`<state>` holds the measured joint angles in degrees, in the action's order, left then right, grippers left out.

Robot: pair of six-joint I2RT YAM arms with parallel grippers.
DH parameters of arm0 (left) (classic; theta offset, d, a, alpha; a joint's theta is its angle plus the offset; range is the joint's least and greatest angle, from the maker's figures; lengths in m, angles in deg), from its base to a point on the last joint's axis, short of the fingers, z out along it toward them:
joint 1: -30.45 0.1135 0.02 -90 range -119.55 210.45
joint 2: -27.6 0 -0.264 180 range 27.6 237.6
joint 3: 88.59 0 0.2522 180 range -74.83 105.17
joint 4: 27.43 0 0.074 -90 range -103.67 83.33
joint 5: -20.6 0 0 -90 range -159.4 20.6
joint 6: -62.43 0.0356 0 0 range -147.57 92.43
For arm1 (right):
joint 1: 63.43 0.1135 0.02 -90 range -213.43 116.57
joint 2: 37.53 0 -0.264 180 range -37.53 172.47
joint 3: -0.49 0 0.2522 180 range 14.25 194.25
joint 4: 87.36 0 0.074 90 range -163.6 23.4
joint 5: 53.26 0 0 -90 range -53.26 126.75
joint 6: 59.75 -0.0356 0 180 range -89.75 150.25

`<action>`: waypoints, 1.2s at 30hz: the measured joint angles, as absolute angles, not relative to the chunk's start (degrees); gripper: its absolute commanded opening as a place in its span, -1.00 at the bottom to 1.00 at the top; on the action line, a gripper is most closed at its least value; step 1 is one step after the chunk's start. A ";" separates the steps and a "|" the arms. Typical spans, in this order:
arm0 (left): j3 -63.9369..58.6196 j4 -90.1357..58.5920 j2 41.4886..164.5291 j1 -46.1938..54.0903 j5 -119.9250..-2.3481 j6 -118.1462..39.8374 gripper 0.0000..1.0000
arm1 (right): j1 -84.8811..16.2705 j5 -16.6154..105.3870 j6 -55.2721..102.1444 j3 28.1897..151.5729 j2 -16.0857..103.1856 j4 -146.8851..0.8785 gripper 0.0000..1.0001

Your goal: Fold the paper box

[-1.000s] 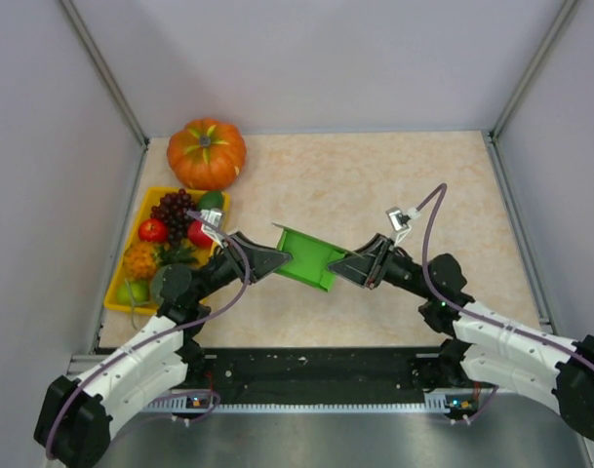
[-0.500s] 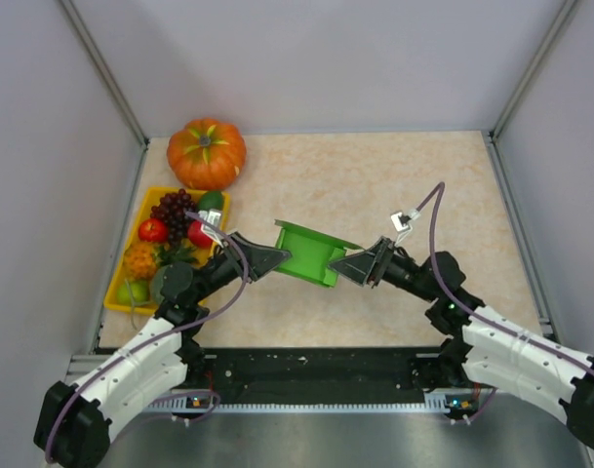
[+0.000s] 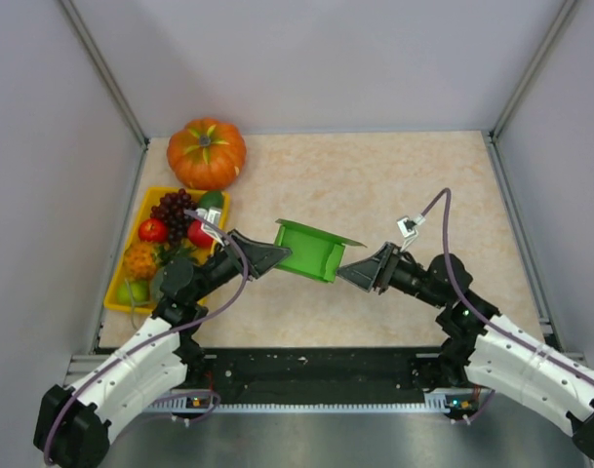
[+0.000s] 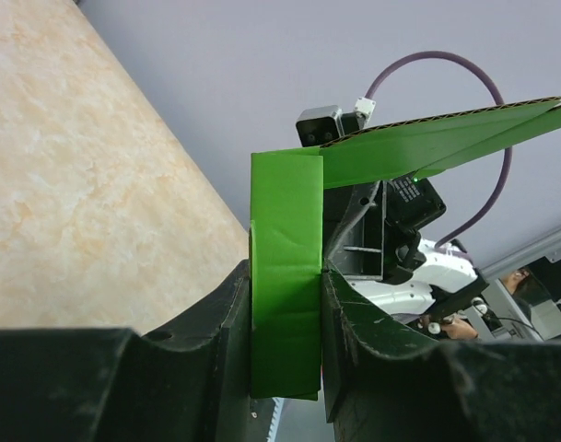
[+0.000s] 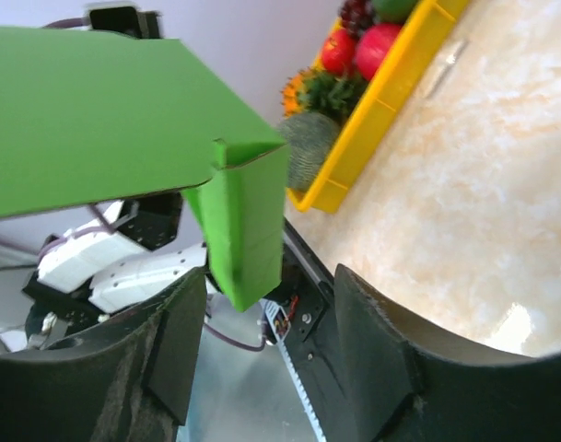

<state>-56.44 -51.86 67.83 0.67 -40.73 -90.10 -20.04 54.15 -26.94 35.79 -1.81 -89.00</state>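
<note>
The paper box (image 3: 311, 255) is a bright green card, partly folded into an open tray shape and held up over the middle of the table. My left gripper (image 3: 277, 256) is shut on its left wall. In the left wrist view, a green wall panel (image 4: 285, 276) stands clamped between the two black fingers of that gripper (image 4: 286, 308). My right gripper (image 3: 352, 273) hangs just right of the box with its jaws apart. In the right wrist view, a corner of the box (image 5: 243, 239) dips between the spread fingers of that gripper (image 5: 266, 295) without touching them.
An orange pumpkin (image 3: 207, 153) sits at the back left. A yellow tray (image 3: 118, 285) along the left edge holds grapes (image 3: 173, 207), red fruit and other pieces. Grey walls close in the table on three sides.
My right gripper opened, let go of the box's right side and drew back to the right. The box tilted slightly. The left gripper kept its hold.
</note>
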 measured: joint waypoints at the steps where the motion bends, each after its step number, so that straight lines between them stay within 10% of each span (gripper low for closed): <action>1: -56.09 -51.12 67.79 0.67 -40.78 -89.53 -0.75 | -19.88 53.72 -26.70 36.25 -1.15 -88.19 0.07; 25: -52.41 -35.21 62.65 -0.10 -49.37 -78.45 -0.81 | -9.39 30.02 -22.44 54.72 16.62 -72.19 -1.00; 36: -52.35 -26.14 64.38 0.01 -57.82 -76.96 -0.79 | -0.84 5.83 -25.50 76.48 37.93 -48.67 -1.00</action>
